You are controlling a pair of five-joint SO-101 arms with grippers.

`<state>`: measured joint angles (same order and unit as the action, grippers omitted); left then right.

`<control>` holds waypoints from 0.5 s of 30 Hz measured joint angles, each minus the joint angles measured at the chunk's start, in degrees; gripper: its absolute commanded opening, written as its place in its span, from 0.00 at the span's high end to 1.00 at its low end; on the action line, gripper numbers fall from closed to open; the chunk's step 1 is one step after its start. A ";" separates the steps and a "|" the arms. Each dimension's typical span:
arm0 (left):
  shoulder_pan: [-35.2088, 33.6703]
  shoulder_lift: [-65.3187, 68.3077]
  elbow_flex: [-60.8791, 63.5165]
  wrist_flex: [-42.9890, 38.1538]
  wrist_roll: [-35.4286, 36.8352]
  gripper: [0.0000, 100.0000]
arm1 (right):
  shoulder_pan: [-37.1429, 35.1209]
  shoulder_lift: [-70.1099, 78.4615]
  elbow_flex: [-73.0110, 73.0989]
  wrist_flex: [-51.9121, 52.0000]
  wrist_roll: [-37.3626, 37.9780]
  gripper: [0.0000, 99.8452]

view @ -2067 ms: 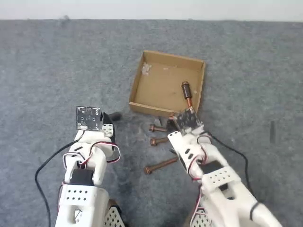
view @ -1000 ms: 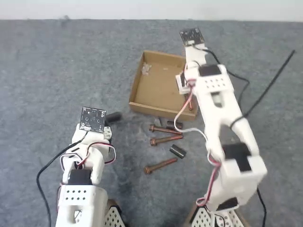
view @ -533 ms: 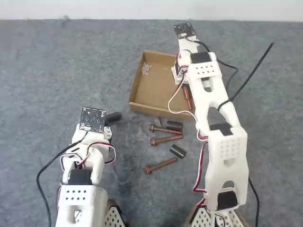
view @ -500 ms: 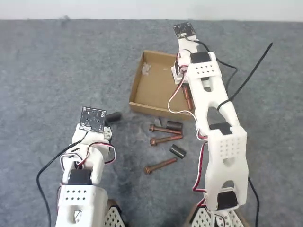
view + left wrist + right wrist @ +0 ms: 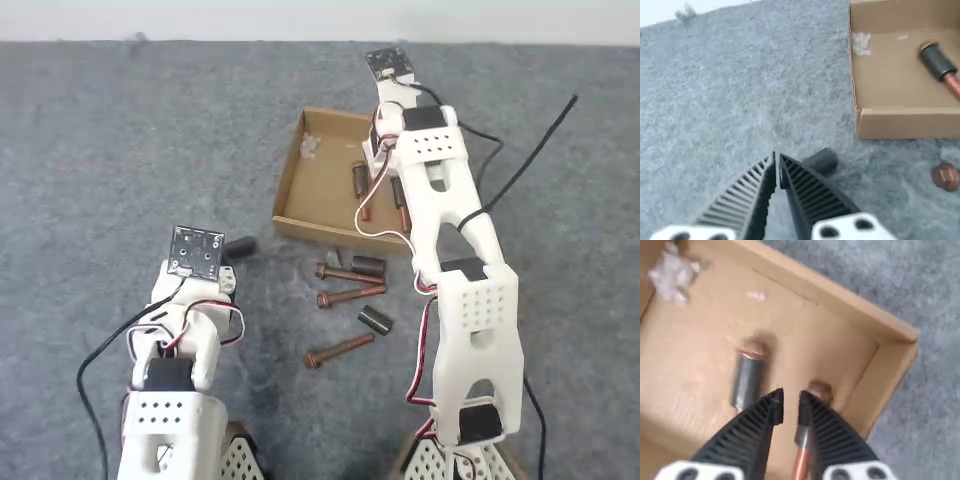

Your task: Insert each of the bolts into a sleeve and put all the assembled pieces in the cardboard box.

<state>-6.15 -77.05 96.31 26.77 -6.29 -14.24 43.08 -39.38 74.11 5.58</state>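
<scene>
Black jaws, both empty

Slightly parted and holding nothing, the right gripper hangs over two sleeved bolts lying in the cardboard box. The left gripper is nearly pressed together, with a loose sleeve just beyond its tips on the grey carpet.

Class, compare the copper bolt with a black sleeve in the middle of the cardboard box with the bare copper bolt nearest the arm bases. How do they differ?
The sleeved copper bolt carries a black sleeve near one end; the bare copper bolt has none. The sleeved copper bolt lies inside the cardboard box; the bare copper bolt lies on the grey carpet. Both are copper-coloured and lie flat.
</scene>
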 measured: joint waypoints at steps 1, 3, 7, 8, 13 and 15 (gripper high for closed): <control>0.00 0.00 0.18 -0.09 -0.44 0.99 | 0.00 -0.53 -0.62 1.85 0.00 0.99; 0.00 0.00 0.18 -0.18 -0.79 0.99 | 0.00 -2.46 -1.32 5.54 0.00 0.99; 0.00 0.00 0.18 -0.18 -0.88 0.99 | 0.09 -7.38 -2.02 15.03 0.09 0.99; 0.00 0.00 0.18 -0.18 -0.88 0.99 | 0.09 -8.53 -2.02 17.85 0.09 0.99; 0.00 0.00 0.18 -0.18 -0.88 0.99 | 0.09 -13.71 -1.58 26.20 0.09 0.99; 0.00 0.00 0.18 -0.18 -0.88 0.99 | 0.09 -16.88 1.14 26.20 0.18 0.99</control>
<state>-6.15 -77.05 96.48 26.59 -7.16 -14.15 26.20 -38.24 100.31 5.76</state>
